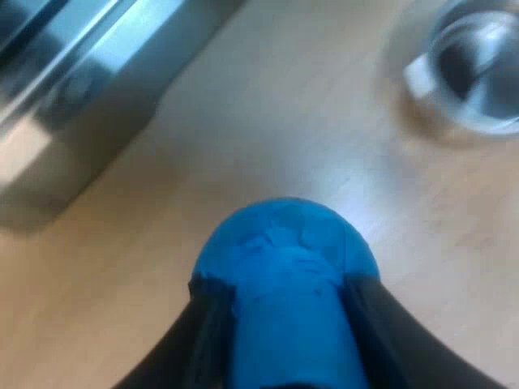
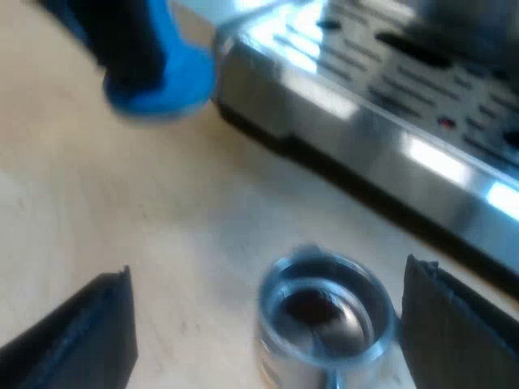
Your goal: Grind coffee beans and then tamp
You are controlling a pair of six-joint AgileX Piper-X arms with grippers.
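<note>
My left gripper (image 1: 284, 282) is shut on the blue tamper (image 1: 284, 235), which hangs above the wooden table (image 1: 268, 121). The metal holder (image 1: 478, 65) rests on the table a little beyond the tamper. In the right wrist view the holder's round basket (image 2: 324, 316) holds something dark inside and sits between the fingers of my right gripper (image 2: 268, 271), which stand wide apart and clear of it. The blue tamper (image 2: 162, 81), with the left gripper's dark fingers (image 2: 122, 40) on it, hovers close to the espresso machine's front edge.
The espresso machine's (image 1: 89, 73) steel base borders the table close to the tamper. Its slotted drip tray (image 2: 389, 105) runs just past the holder. Bare wooden table (image 2: 162, 211) lies between the tamper and the holder.
</note>
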